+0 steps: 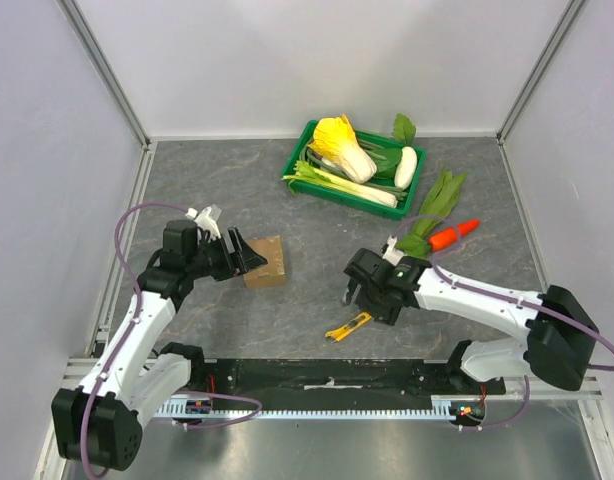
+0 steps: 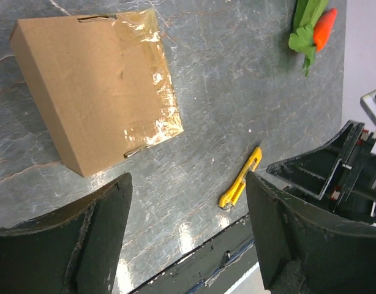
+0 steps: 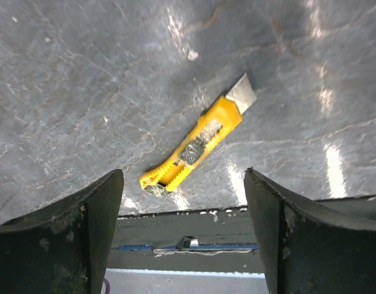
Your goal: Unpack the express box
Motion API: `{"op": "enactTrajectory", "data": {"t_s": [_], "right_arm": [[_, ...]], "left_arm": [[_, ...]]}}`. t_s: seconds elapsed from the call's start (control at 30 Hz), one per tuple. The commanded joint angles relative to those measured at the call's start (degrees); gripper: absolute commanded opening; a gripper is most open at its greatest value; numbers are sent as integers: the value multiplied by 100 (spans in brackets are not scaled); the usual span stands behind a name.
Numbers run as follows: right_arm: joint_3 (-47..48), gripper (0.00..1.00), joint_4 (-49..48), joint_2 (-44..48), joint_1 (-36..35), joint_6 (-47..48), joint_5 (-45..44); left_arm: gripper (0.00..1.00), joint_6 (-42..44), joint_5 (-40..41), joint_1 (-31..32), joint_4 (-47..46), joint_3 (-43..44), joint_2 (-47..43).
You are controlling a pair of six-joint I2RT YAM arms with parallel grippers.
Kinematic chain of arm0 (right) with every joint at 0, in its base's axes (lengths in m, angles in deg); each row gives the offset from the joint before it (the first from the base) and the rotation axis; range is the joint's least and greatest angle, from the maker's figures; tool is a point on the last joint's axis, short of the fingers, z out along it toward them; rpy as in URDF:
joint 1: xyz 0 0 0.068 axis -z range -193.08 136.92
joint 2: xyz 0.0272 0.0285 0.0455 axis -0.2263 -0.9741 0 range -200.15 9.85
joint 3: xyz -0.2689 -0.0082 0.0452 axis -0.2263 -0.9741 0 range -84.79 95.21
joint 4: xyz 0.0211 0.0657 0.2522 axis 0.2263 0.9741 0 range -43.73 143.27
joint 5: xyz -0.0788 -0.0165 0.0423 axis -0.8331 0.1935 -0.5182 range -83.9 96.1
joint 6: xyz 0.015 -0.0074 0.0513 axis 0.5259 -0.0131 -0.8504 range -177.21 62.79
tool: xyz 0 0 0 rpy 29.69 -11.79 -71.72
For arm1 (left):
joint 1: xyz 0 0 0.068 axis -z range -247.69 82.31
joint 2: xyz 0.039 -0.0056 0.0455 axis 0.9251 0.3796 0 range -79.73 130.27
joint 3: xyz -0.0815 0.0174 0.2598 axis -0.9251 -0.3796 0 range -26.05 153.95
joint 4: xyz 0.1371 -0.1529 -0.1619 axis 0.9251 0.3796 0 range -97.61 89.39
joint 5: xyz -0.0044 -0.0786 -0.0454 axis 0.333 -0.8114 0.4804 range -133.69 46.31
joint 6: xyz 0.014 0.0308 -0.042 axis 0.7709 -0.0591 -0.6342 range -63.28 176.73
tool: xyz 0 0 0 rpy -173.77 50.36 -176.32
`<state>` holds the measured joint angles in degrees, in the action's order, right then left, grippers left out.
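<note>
The express box (image 1: 266,262), a small brown cardboard mailer taped shut, lies on the grey table left of centre; it also shows in the left wrist view (image 2: 96,89) with clear tape across its lid. My left gripper (image 1: 249,258) is open and empty, hovering above the box's left edge. A yellow utility knife (image 1: 348,327) lies near the front edge, and shows in the right wrist view (image 3: 197,144) with its blade out. My right gripper (image 1: 362,298) is open and empty, hovering just above the knife.
A green crate (image 1: 349,160) of vegetables stands at the back. Leafy greens (image 1: 434,208) and a carrot (image 1: 453,236) lie loose on the right. A black rail (image 1: 327,375) runs along the table's front edge.
</note>
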<state>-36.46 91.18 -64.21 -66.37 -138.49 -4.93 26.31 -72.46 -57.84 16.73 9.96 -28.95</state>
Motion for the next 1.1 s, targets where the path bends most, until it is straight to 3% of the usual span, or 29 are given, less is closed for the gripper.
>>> {"op": "enactTrajectory", "data": {"t_s": [0.0, 0.07, 0.37, 0.93, 1.07], "right_arm": [[325, 88, 483, -258, -530, -2073, -347], [369, 88, 484, -249, -664, -2645, -461], [791, 82, 1002, -820, -743, -3333, -718], [624, 75, 1108, -1654, -743, -3544, -734], [686, 69, 1073, -1796, -743, -3536, -813]], "left_arm": [[80, -96, 433, 17, 263, -15, -200], [80, -140, 618, 9, 326, -24, -218], [80, -131, 821, 17, 431, 3, -464], [80, -149, 891, 17, 475, 11, -464], [80, -132, 917, 17, 502, 20, -455]]}}
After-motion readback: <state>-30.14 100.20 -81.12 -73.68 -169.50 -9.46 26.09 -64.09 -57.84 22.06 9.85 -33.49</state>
